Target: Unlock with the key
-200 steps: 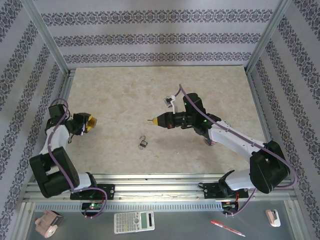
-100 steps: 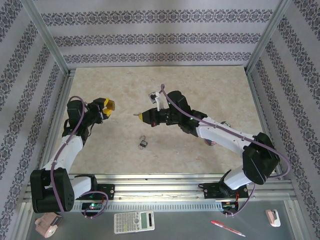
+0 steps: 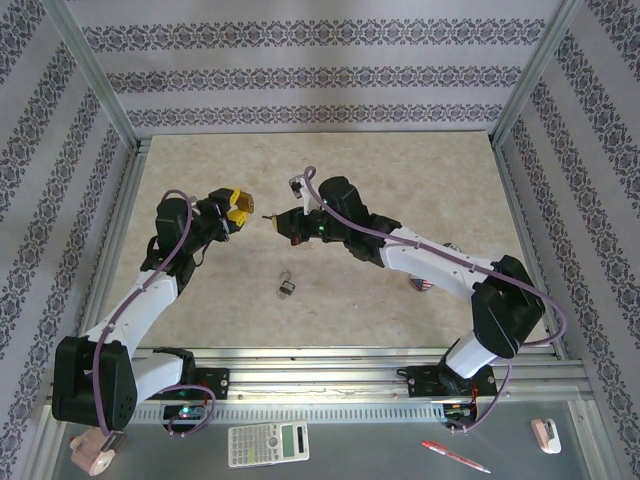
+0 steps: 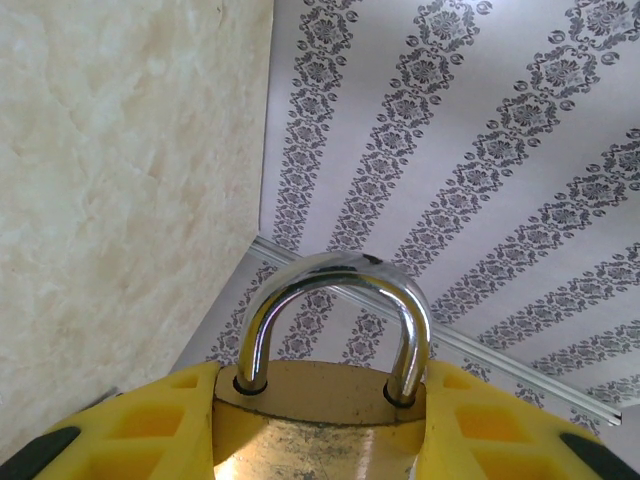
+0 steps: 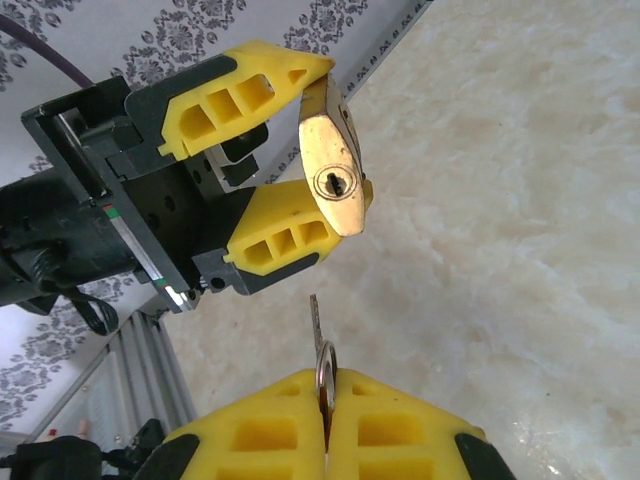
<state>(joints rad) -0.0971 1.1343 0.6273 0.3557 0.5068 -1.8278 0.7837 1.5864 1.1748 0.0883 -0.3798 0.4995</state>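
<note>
A brass padlock (image 4: pixel 325 425) with a steel shackle (image 4: pixel 335 290) sits between the yellow fingers of my left gripper (image 4: pixel 325 400), which is shut on its body. In the top view the left gripper (image 3: pixel 238 203) is held above the table, left of centre, facing the right gripper (image 3: pixel 285 222). The right gripper (image 5: pixel 325 405) is shut on a key (image 5: pixel 316 325) with a ring, blade pointing out. The padlock's keyhole face (image 5: pixel 335 182) is turned toward the key. A short gap separates the key tip from the keyhole, and the blade points slightly below it.
A second small padlock (image 3: pixel 286 288) lies on the table in front of both grippers. A small object (image 3: pixel 420 283) lies under the right arm. A calculator (image 3: pixel 268 442), a pen (image 3: pixel 455 457) and a tape roll (image 3: pixel 95 448) lie on the near shelf. Patterned walls surround the table.
Both arms have swung toward the middle. The left gripper carried the padlock right and farther from the base; the right gripper carried the key left, so the two now nearly meet.
</note>
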